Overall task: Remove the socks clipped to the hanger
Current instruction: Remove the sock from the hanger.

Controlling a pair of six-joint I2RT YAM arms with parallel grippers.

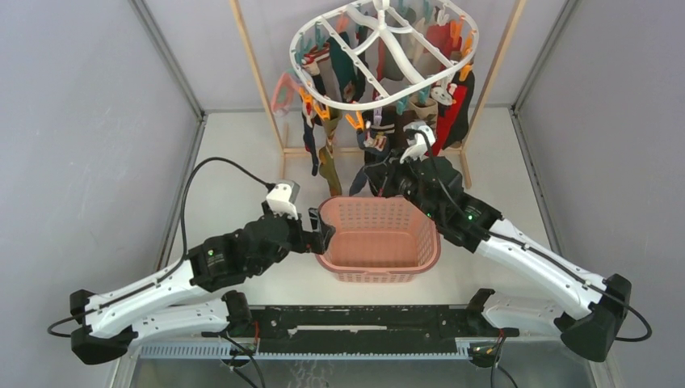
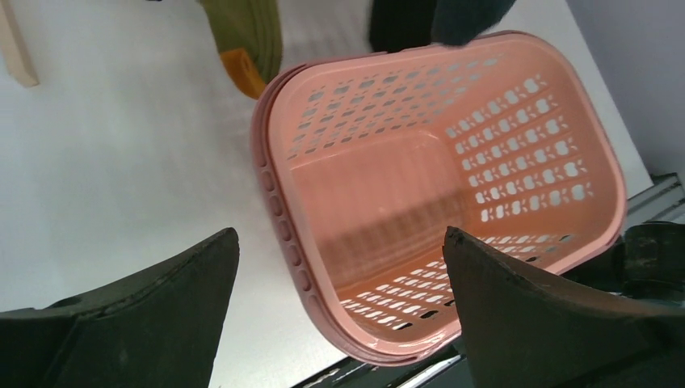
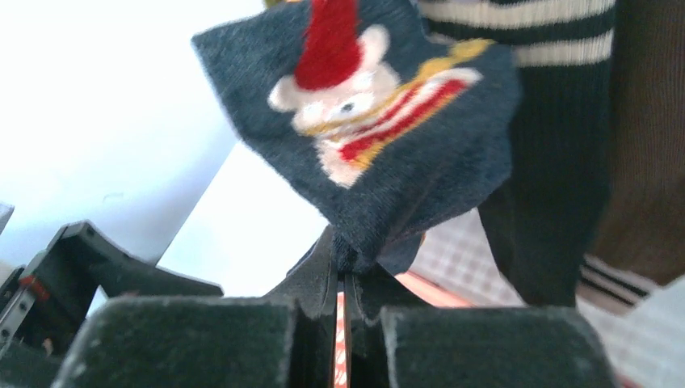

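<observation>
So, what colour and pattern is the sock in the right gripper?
Dark navy sock with a cream bear in a red hat; clearest in the right wrist view.

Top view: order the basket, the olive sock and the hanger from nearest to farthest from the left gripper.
1. Basket, right beside the left gripper.
2. Olive sock, hanging behind it.
3. Hanger, high at the back.
</observation>
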